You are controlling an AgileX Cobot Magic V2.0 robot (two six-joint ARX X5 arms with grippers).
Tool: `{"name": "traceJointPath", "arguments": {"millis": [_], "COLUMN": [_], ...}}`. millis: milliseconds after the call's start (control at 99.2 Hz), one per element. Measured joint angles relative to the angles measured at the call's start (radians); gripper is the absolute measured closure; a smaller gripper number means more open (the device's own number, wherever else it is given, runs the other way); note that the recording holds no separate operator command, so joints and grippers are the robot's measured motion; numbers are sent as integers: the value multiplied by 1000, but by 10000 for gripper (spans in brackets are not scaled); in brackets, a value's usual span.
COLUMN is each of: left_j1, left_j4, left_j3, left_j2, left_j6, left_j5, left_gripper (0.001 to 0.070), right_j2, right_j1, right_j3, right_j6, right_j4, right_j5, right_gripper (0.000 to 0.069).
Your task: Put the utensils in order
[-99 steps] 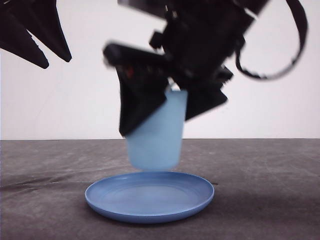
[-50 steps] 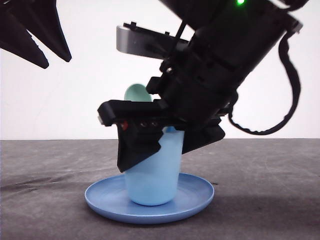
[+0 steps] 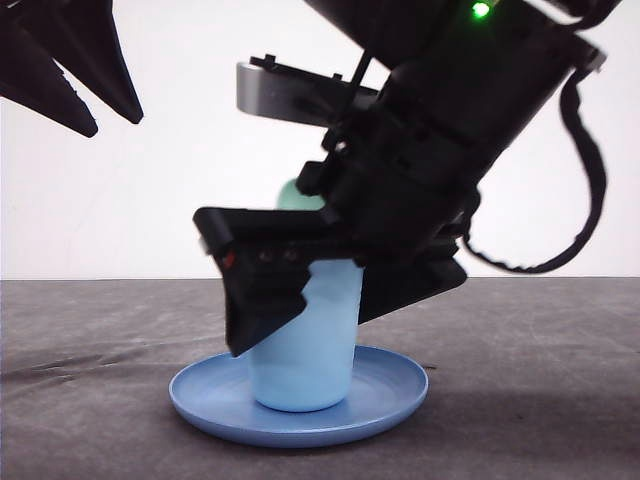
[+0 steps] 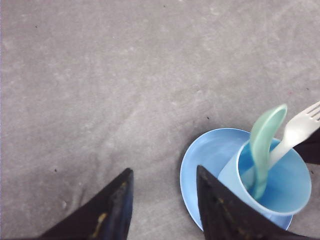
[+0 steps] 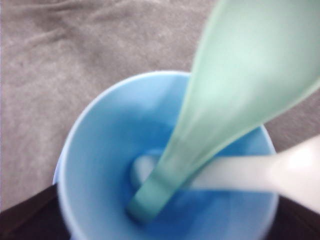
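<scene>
Right hand [image 3: 300, 300] grips the light blue cup [image 3: 305, 335], standing on the plate [image 3: 395, 395]'s centre; spoon [image 4: 262, 145] and fork [image 4: 297, 131] inside, leaning toward one o'clock. Release gently, straight up. Left hand [image 4: 162, 210] open, empty.

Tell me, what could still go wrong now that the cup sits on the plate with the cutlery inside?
The right gripper is clamped around the cup on the plate. If it pulls away unevenly, it might tip the cup or drag it across the plate. The spoon and fork lean out over the rim, top-heavy, so a jolt could flip them out.
</scene>
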Motion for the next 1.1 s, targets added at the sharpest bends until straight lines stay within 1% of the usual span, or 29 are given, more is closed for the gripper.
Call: {"name": "traceJointPath", "arguments": {"millis": [262,373,484,645,716,817,948,1099], "left_j1": [0,0,0,0,0,0,0,0], "left_j4": [0,1,11,31,39,47,51,75], "left_j3": [0,0,0,0,0,0,6,30], "left_j2": [0,0,0,0,0,-4,-26,-47], "left_j6": [0,0,0,0,0,0,0,0], "left_j5": [0,0,0,0,0,0,0,0], "left_gripper": [481,481,481,481,481,481,481,481], "right_j2": [-202,-316,-440,-605,-657,-714,-759,-770], "right_j1": [1,2,2,-2,-14,-34,-54,-68], "right_j3": [71,99,137,221,242,247,247,247], "right_j6": [3,-1,-24,-84,-106,-121,-128,-128], "right_j4": [-299,-385,-405,-399,-396,-411,-457,-497], "right_j5": [2,46,150,354,412,444,446,446], "right_gripper": [96,96,96,96,96,96,96,97]}}
